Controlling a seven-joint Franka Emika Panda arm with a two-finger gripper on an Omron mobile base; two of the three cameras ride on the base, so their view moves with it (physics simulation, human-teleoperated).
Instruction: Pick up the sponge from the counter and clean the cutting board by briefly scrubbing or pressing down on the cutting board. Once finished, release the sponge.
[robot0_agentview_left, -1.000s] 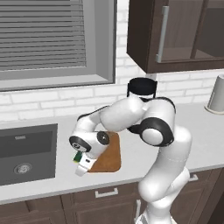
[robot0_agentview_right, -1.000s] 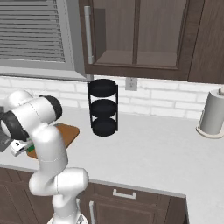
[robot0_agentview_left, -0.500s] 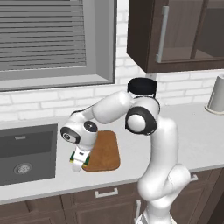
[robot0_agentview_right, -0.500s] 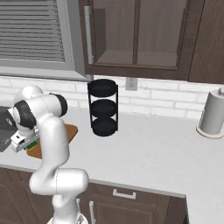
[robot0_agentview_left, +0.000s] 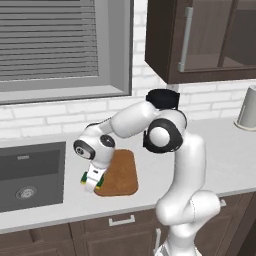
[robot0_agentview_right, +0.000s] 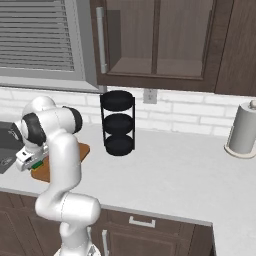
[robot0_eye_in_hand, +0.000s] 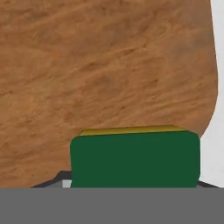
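Observation:
The brown wooden cutting board (robot0_agentview_left: 122, 170) (robot0_agentview_right: 83, 149) (robot0_eye_in_hand: 109, 65) lies flat on the light counter (robot0_agentview_left: 220, 150) (robot0_agentview_right: 170, 175), just right of the sink. My gripper (robot0_agentview_left: 92, 181) (robot0_agentview_right: 31, 163) points down at the board's front left corner, shut on the sponge (robot0_agentview_left: 100, 181) (robot0_agentview_right: 38, 164) (robot0_eye_in_hand: 135, 159). In the hand view the sponge's dark green face and a yellow strip sit low over the wood grain, near the board's rounded corner, and hide my fingertips. Whether the sponge touches the board, I cannot tell.
The dark grey sink basin (robot0_agentview_left: 30, 175) lies just left of the board. A black three-tier rack (robot0_agentview_right: 118, 123) stands by the back wall to the right of the board, and a paper towel roll (robot0_agentview_right: 243, 131) (robot0_agentview_left: 247, 107) at the far right. Dark wall cabinets hang overhead.
My hand has shifted a little sideways over the board's left front corner with the sponge still held, and the arm's elbow has swung round. The board has stayed put.

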